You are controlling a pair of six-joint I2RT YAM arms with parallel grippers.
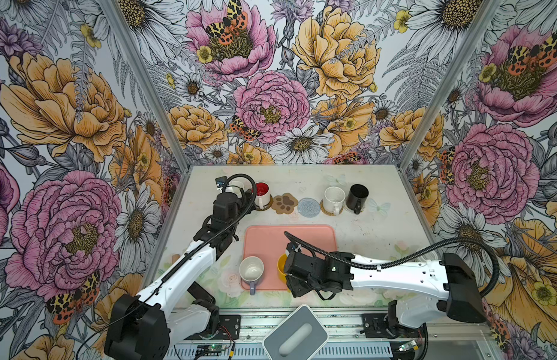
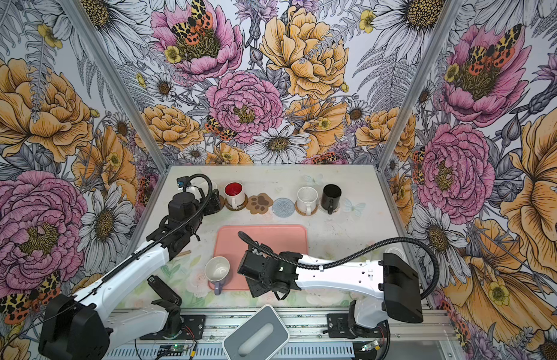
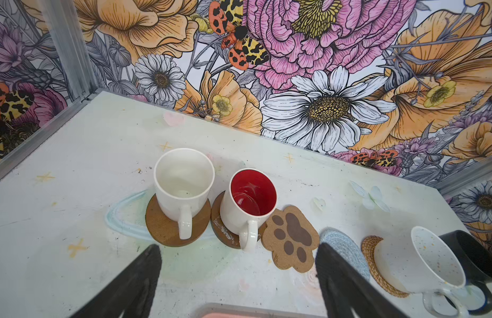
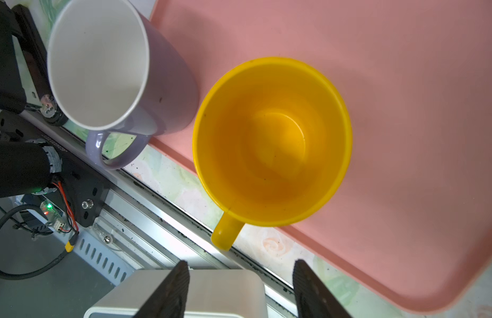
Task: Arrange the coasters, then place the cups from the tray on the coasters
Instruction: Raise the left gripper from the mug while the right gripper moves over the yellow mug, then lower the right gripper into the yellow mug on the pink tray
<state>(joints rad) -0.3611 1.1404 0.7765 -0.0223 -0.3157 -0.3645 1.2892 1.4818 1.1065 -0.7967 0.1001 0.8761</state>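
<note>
On the tray (image 4: 404, 82), yellow cup (image 4: 272, 143) points handle nearward.

Pale table (image 1: 380, 237), faint painted flowers and yellow stars on top; pale butterfly print (image 3: 370, 196) toward right side
Floral wallpaper (image 1: 271, 103) on three walls: pink peonies, orange blooms, white daisies, spotted moths
Metal post (image 1: 146, 84) at each back corner
Grey box (image 1: 294, 336), rounded corners, oval recess, front middle, over aluminium rail (image 1: 342, 321)
Small circuit board (image 4: 48, 212), green light lit, red wires beside it
</note>
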